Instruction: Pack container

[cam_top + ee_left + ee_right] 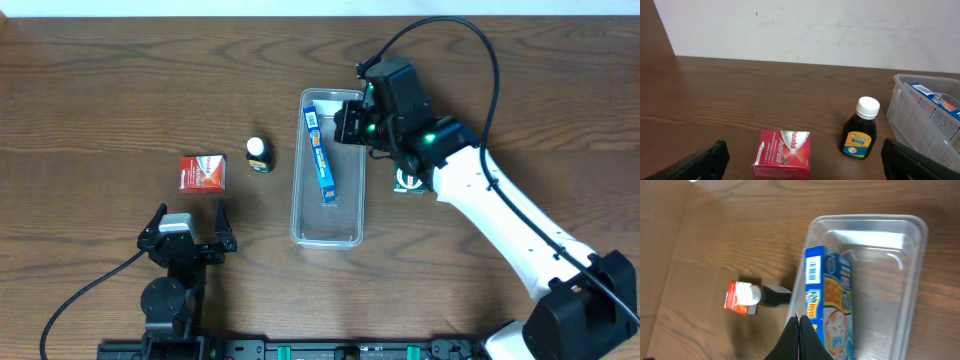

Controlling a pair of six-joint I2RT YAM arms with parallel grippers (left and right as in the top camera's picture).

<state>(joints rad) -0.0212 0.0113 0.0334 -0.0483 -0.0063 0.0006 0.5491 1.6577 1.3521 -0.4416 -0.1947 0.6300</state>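
Tabletop: you are looking at a dark brown wood-grain tabletop. It fills almost the whole overhead view, and its grain runs left to right.
Far edge: along the very top of the overhead frame, a thin pale strip shows beyond the tabletop.
Wall: in the left wrist view a plain off-white wall takes the upper part and meets the tabletop in a straight line.
Wall marks: you can spot a small red speck at upper left, with faint scuffs nearby.
Corner: a brown slanted wedge sits at that view's upper left. What it is cannot be told.
Light: even and soft, with a dull sheen on the wood.
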